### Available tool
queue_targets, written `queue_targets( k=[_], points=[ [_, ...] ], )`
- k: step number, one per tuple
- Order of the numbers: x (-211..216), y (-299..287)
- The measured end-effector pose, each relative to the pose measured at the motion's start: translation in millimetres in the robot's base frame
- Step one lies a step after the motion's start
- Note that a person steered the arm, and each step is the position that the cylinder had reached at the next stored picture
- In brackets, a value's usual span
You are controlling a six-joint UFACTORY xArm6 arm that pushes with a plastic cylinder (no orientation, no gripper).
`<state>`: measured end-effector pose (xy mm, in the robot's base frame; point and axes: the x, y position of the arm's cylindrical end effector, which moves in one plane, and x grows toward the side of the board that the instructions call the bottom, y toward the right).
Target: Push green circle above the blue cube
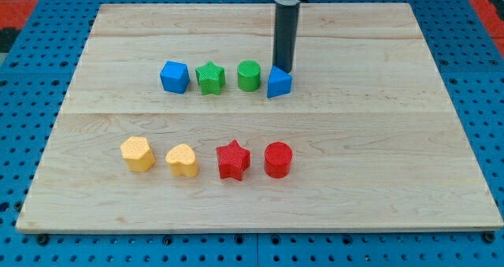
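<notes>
Scene: a pale wooden table [260, 196] on a blue pegboard [24, 70], eight small blocks in two rows.
Rod: a straight dark rod [283, 35] comes down from the far edge, right of centre.
My tip: my tip [283, 68] rests on the table just behind the blue triangular block [279, 83], touching or almost touching its far side; which cannot be told.
Gripper: none is fitted, so nothing is open, closed or gripped.
Green circle: the green circle [249, 76] stands in the far row, just left of the blue triangular block and near my tip, apart from it.
Blue cube: the blue cube [174, 76] sits at the left end of the far row.
Between them: a green star [210, 78] separates cube and circle.
Near row, left to right: a yellow block of unclear shape, a yellow heart [183, 160], a red star [233, 159], a red circle [278, 159].
</notes>
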<state>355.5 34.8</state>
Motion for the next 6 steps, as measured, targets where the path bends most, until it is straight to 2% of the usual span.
queue_targets(
  k=[1, 2, 3, 5, 6],
  points=[
    [-13, 52],
    [25, 82],
    [49, 21],
    [23, -46],
    [-12, -77]
  ],
)
